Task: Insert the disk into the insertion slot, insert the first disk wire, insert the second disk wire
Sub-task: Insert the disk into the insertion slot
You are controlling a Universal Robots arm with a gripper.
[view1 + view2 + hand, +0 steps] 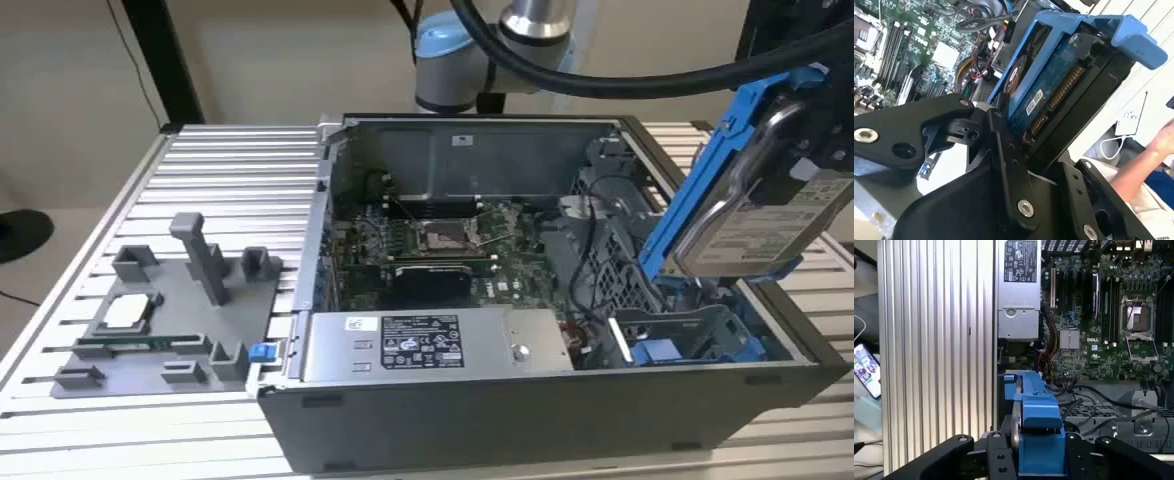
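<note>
I am working over a slatted metal table carrying an open computer case. Its sheet-metal walls are standing up all round the motherboard. The grey power-supply box is lying along the near wall. Beside it, at the exterior view's right, the insertion slot is sitting empty, with blue tabs at its edge.

I am holding the disk tilted steeply in the air above that slot, apart from it. My gripper is clamping it from both sides, one finger pressing on each flank of the blue carrier.

I am judging the disk dense and rigid, and the plastic carrier a little springy. So I am reckoning the grip belongs on the carrier's sides. In the second wrist view the circuit board and connector edge are lying bare, and they look fragile.

Room is looking tight. The slot seems barely disk-wide, and loose cables are hanging just beside it. The air above the case is open.
</note>
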